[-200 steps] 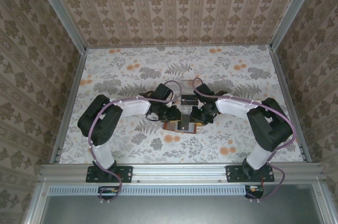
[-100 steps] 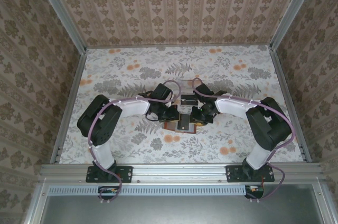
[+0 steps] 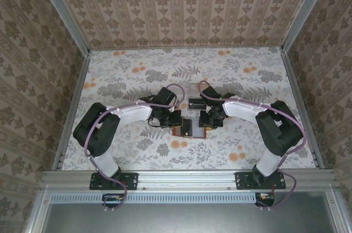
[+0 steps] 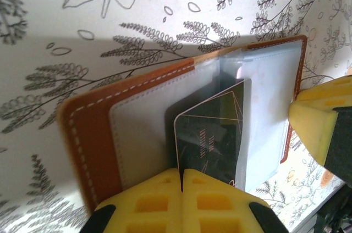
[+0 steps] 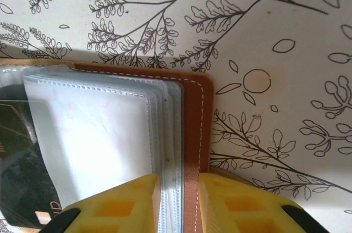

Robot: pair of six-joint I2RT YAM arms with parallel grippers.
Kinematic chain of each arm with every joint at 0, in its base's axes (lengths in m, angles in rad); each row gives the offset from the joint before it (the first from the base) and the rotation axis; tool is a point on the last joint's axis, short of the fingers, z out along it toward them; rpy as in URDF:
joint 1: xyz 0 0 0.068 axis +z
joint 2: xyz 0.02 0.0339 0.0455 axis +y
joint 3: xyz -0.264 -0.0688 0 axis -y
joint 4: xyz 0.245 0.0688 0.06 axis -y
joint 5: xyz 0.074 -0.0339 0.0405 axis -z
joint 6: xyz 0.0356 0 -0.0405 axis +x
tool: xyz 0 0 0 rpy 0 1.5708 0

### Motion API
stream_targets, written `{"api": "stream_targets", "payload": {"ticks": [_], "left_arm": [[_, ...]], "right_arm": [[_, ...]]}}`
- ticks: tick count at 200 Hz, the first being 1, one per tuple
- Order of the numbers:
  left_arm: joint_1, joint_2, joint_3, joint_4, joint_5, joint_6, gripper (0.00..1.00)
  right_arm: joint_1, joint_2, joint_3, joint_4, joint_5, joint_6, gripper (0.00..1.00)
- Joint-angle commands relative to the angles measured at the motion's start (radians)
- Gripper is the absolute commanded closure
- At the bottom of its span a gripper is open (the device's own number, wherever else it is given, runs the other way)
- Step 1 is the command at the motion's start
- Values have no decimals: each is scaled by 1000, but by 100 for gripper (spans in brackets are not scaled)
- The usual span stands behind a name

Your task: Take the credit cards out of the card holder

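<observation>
Spanning the top view, the floral bench [image 3: 121, 79] carries everything; left arm [image 3: 132, 113] and right arm [image 3: 247, 109] bend inward and meet near the middle; over the last second the left arm's elbow has swung lower and outward, with its wrist kept at the holder.

Holder [image 3: 190, 130] lies open and flat between the two wrists, brown cover down, clear sleeves [image 5: 99, 134] up; a pale tray [image 3: 196, 101] sits just beyond it, apart.

One dark card [image 4: 212, 134] stands partway out of a sleeve, rounded corner free, far part under plastic; whether other cards sit in the sleeves I cannot tell.

Left pincer [image 4: 182, 181]: parted a second ago, now pressed together on the near edge of that card.

Right pincer [image 5: 177, 200]: unchanged, resting parted over the holder's stitched brown edge together with the sleeve edges, pinning it down.

Reading: the grip on the card is newly made, so the step in hand is the draw-out; the card is not yet clear of its sleeve. Next move probably wants a straight pull along the sleeve, away from the right pincer; the risks are the thin card slipping from the pads, or the holder dragging along if the right hold gives.
</observation>
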Motion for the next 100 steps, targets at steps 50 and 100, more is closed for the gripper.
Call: {"api": "stream_targets", "payload": {"ticks": [50,100], "left_arm": [[10,-32,40,-114,-70,51,96],[10,-34,57,-128,-79,48,96]], "right_arm": [[0,13,5,-48,42,-20,74],[2,15,5,-43,38,-19,74]]}}
